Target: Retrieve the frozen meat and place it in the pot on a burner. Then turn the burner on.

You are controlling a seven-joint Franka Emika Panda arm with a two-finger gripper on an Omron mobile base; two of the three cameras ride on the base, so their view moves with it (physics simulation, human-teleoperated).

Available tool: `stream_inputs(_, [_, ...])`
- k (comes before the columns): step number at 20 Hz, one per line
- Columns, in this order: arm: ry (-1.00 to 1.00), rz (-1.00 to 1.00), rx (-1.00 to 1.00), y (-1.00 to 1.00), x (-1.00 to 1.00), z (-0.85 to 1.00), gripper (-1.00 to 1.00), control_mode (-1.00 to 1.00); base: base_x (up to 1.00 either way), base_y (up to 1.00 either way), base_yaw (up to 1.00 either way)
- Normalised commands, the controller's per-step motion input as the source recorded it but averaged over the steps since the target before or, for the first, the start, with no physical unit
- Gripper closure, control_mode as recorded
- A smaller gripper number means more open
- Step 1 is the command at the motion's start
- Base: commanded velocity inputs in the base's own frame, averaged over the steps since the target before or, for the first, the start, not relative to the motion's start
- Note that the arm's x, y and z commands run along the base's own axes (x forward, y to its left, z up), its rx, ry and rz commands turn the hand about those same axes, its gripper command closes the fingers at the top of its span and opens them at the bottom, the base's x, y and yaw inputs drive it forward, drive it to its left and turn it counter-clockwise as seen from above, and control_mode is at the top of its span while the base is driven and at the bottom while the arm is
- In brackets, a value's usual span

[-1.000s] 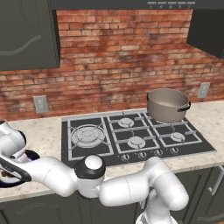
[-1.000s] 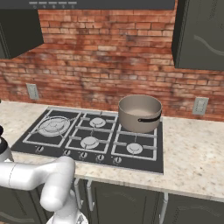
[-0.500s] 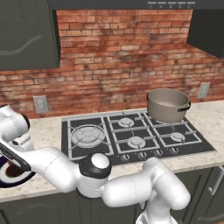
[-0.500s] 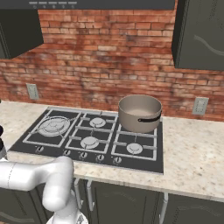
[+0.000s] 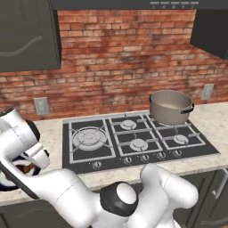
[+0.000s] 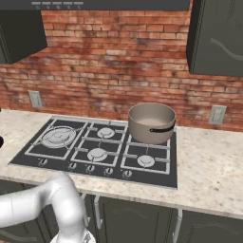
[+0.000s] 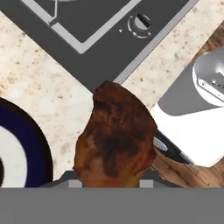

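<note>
The frozen meat (image 7: pixel 116 140), a reddish-brown chunk, hangs close before the hand camera above the speckled counter, and my gripper (image 5: pixel 34 164) is shut on it. The meat covers the fingertips in the hand view. In the left base view my hand is at the far left, just over a dark-rimmed plate (image 5: pixel 8 181), with a bit of brown meat (image 5: pixel 30 169) showing under it. The grey metal pot (image 5: pixel 169 107) (image 6: pixel 151 122) stands on the stove's back right burner, far to the right of my hand.
The black gas stove (image 5: pixel 133 140) (image 6: pixel 99 149) has a row of knobs along its front edge; one knob (image 7: pixel 141 22) is near the hand. The plate's rim (image 7: pixel 26 153) lies left of the meat. Brick wall and dark cabinets stand behind the counter.
At the far left of the left base view the arm has risen over the plate, taking the hand and the meat up with it. Pot and stove have not moved.
</note>
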Motion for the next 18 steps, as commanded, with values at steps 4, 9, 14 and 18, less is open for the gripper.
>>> stream_inputs(4, [-0.20, -0.13, 0.06, -1.00, -0.81, 0.44, 1.00, -1.00, 0.00, 0.00, 0.00])
stream_inputs(9, [-0.18, -0.06, 0.09, -1.00, -0.43, 0.35, 1.00, -1.00, 0.00, 0.00, 0.00])
stream_inputs(14, [-0.09, 0.05, 0.07, -1.00, 0.05, 0.06, 1.00, -1.00, 0.00, 0.00, 0.00])
stream_inputs(18, [0.00, 0.11, 0.13, -1.00, 0.29, 0.37, 1.00, -1.00, 0.00, 0.00, 0.00])
